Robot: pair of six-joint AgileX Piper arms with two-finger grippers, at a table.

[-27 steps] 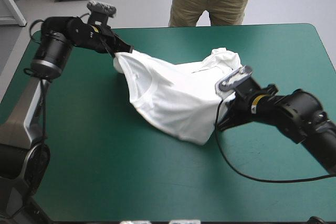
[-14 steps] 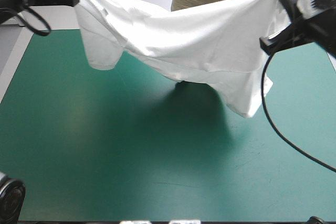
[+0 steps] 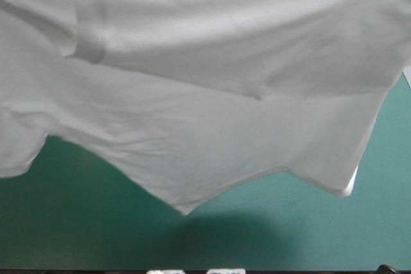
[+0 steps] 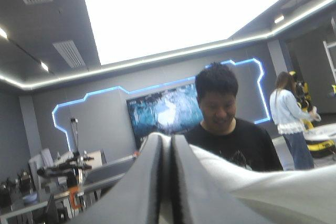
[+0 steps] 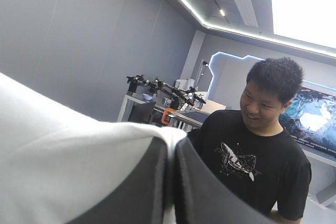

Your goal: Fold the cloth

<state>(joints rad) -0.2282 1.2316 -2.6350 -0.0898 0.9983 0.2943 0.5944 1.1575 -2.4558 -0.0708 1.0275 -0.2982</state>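
Hanging high above the counter [image 3: 96, 235], the white T-shirt [image 3: 205, 94] fills most of the high view, lifted clear of the teal-green cover and stretched crosswise between the two arms. It hangs in at least two layers. An upper sheet carries a ribbed band [image 3: 90, 36] toward the counter's left side. The lower sheet's hem [image 3: 183, 208] dips to a point over the near edge, and a drooping corner [image 3: 340, 187] hangs toward the right edge. Its shadow lies on the bare strip of cover along the near edge.

The left jaws are pressed all but together, their black fingers [image 4: 149, 182] pinching the T-shirt [image 4: 262, 192], which runs off beside them. The right jaws are likewise nipped on the T-shirt [image 5: 63, 156], with the sheet draped over one finger [image 5: 144, 182]. Both wrist views look level into the room, so the arms are judged to be raised high.

The step in hand looks like spreading the garment before laying it flat. Doing it well calls for firm pinches on both sides, with the arms level and evenly apart so the top edge is taut without strain. A slow descent should let the dangling hem meet the cover first, and the rest can then be drawn across so the layers separate rather than bunch. Uneven height would likely leave the doubled part creased.
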